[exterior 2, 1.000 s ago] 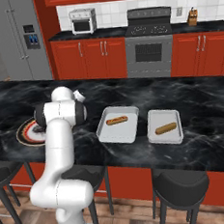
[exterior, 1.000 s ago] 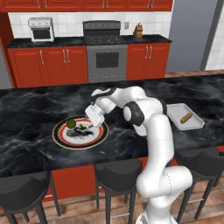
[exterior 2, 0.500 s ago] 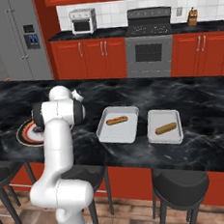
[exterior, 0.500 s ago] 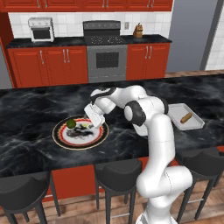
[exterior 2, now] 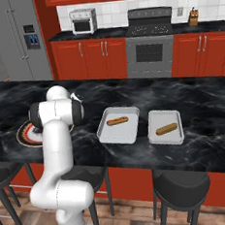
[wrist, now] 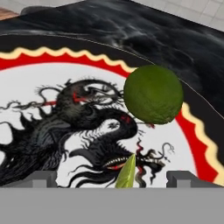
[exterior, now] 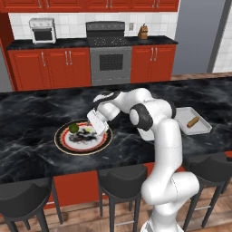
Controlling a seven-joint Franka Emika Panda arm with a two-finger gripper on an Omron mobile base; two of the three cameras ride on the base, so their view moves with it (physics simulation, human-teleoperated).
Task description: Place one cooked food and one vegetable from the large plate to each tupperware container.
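With my gripper (wrist: 111, 178) low over the large plate (wrist: 199, 144), jaws spread and empty, I'd centre on the pointed green vegetable (wrist: 126, 173) at bottom centre before closing, clear of the round green one (wrist: 153, 94) at upper right.

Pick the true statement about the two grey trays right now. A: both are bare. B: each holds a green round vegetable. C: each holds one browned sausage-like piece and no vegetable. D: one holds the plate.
C: in the right base view the left tupperware container and the right one each carry one browned piece, while the round green vegetable lies on the large plate before the gripper.
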